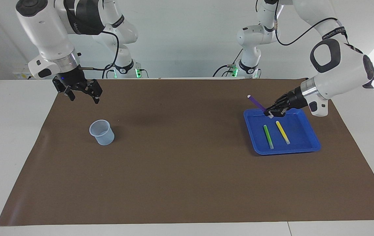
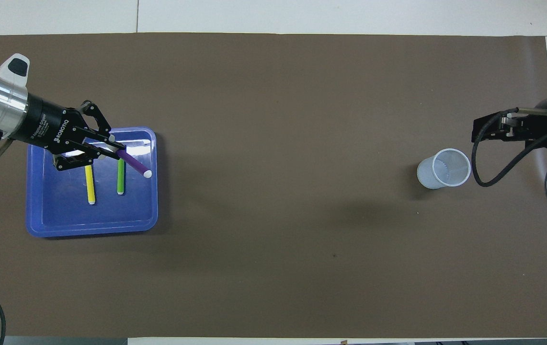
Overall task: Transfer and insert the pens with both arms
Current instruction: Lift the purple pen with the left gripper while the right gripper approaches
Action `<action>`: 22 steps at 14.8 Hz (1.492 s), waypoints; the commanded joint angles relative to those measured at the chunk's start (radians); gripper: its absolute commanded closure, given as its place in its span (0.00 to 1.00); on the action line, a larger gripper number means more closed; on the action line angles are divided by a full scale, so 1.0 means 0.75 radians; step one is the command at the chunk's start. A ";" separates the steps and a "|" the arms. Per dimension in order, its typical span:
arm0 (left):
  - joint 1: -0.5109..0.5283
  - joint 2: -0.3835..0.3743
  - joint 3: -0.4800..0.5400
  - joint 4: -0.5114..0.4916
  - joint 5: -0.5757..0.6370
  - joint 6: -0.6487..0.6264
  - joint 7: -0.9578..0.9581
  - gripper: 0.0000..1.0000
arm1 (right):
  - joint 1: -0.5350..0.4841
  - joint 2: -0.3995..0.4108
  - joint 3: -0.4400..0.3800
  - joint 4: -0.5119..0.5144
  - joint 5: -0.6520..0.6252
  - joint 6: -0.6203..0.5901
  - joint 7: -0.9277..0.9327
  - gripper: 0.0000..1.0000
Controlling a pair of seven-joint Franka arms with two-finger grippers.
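My left gripper (image 1: 270,113) (image 2: 119,152) is shut on the purple pen (image 1: 255,102) (image 2: 135,165) and holds it tilted over the blue tray (image 1: 285,151) (image 2: 91,230). The pen's pale end points up and toward the right arm's end of the table. The green pen (image 1: 268,136) (image 2: 120,176) and the yellow pen (image 1: 282,132) (image 2: 90,184) lie side by side in the tray. My right gripper (image 1: 84,95) (image 2: 494,129) is open and empty, raised over the mat beside the cup, and is moving slowly.
A pale translucent cup (image 1: 102,132) (image 2: 443,168) stands upright on the brown mat (image 1: 180,157) toward the right arm's end. The tray is toward the left arm's end. White table shows around the mat.
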 commanded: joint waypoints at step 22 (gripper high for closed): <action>-0.620 -0.399 -0.020 -0.699 -1.026 0.979 -0.670 1.00 | 0.390 0.020 0.090 0.006 0.605 0.329 0.633 0.00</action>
